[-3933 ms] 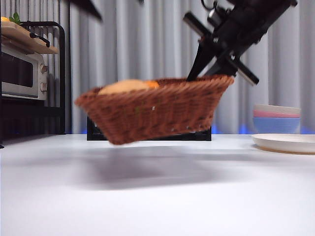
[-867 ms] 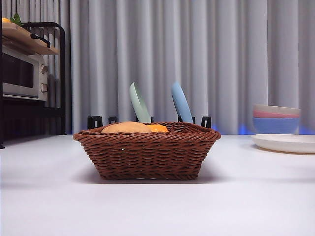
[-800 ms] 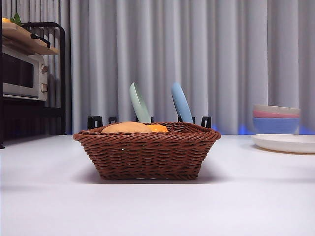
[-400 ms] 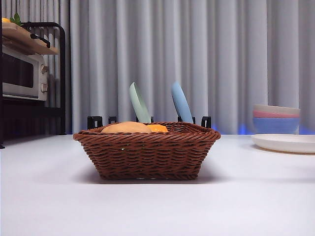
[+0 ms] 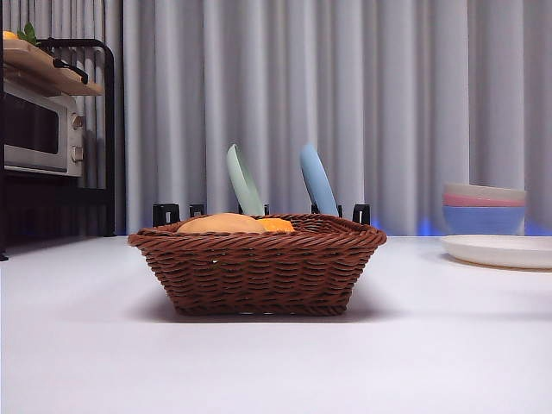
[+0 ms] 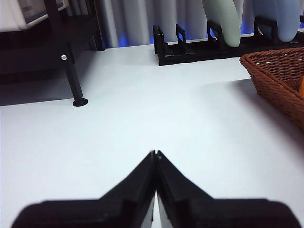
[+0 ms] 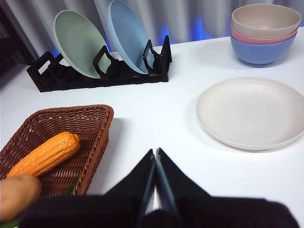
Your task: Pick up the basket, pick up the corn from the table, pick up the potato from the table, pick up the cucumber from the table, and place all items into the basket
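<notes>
- Wicker basket (image 5: 257,263), dark brown with a braided rim, sits flat on the white table (image 5: 431,345).
- Ridged orange corn (image 7: 45,154) lies inside it beside the smooth tan potato (image 7: 16,195).
- Left gripper (image 6: 155,154) and right gripper (image 7: 155,153) are both pinched closed, empty, clear of the basket.
</notes>
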Robot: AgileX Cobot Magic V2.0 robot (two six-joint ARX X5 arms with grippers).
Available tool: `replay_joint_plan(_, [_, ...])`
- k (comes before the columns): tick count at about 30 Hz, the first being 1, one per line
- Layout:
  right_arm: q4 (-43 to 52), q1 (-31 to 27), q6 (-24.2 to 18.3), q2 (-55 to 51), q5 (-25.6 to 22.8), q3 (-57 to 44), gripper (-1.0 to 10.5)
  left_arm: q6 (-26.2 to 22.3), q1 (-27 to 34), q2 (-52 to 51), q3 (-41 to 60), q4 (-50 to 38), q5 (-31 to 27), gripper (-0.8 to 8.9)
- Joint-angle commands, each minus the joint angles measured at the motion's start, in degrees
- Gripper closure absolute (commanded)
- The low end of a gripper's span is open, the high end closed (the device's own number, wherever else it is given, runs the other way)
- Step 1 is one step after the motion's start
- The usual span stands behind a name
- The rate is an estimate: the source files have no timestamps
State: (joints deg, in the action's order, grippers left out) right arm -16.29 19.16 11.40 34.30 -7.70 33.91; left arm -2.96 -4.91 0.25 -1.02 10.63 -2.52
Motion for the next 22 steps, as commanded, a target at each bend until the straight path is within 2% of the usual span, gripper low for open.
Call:
replay_joint_plan(1, [0.22, 0.02, 0.61, -0.09, -0.17, -0.20, 9.6, 0.37, 0.13, -0.13, 0.83, -0.20, -0.13, 8.16])
replay_joint_plan(18, [-0.04, 0.02, 0.26, -0.13, -0.20, -0.20, 9.6, 0.37, 0.13, -0.13, 0.83, -0.24, -0.15, 8.16])
replay_joint_plan(20, [-0.52, -0.22, -3.56, -1.40, -0.74, -0.22, 9.6, 0.37, 0.13, -0.13, 0.83, -0.24, -0.15, 8.16])
replay_joint_plan(22, [-1.18, -1.79, -6.95, -3.93, -3.39, -0.68, 9.6, 0.37, 0.13, -0.13, 0.83, -0.28, -0.13, 8.16])
